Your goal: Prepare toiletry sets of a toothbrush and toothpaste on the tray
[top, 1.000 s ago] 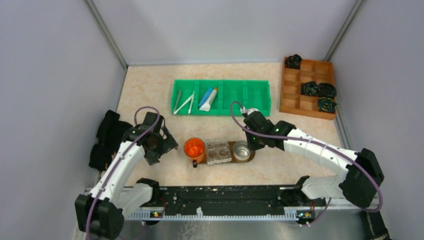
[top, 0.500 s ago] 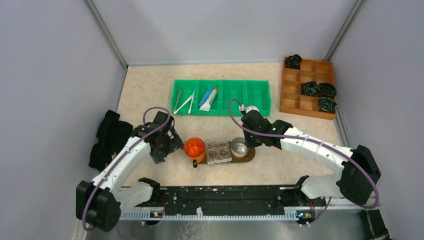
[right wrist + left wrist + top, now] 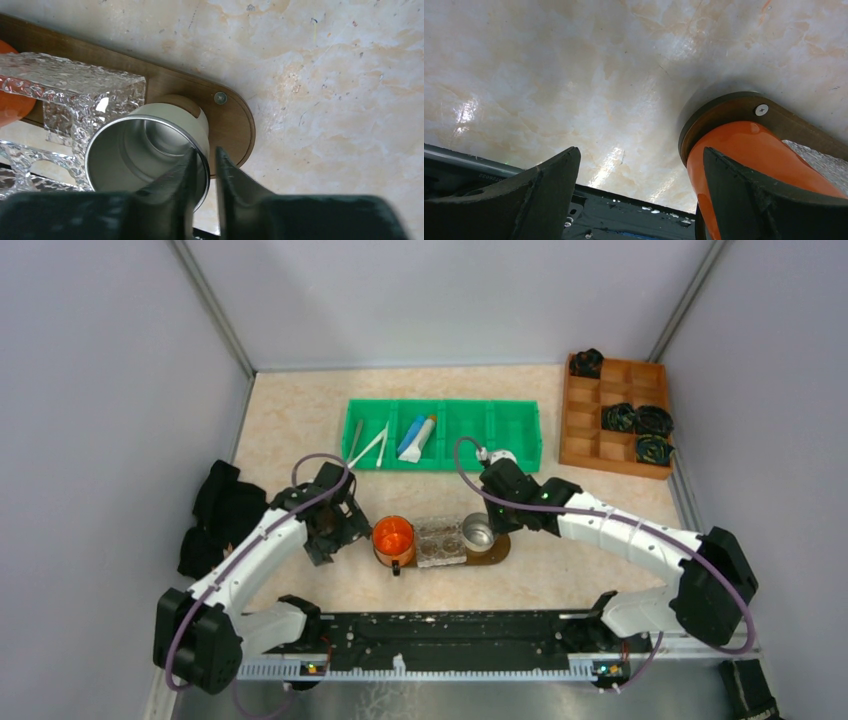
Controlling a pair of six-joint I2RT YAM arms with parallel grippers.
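Marble worktop point(image 3: 300, 420) bore the tray point(image 3: 235, 120) near its front edge; right gripper point(image 3: 205, 156) pinched the steel cup point(image 3: 135, 150), left gripper point(image 3: 640, 152) gaped.

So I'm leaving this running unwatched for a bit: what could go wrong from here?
1. The right gripper pinches the metal cup by its thin rim only. If lifted, the cup may swing or slip back onto the tray.
2. The open left gripper has one finger close beside the orange cup. A sideways move could knock it into the foil-covered holder.
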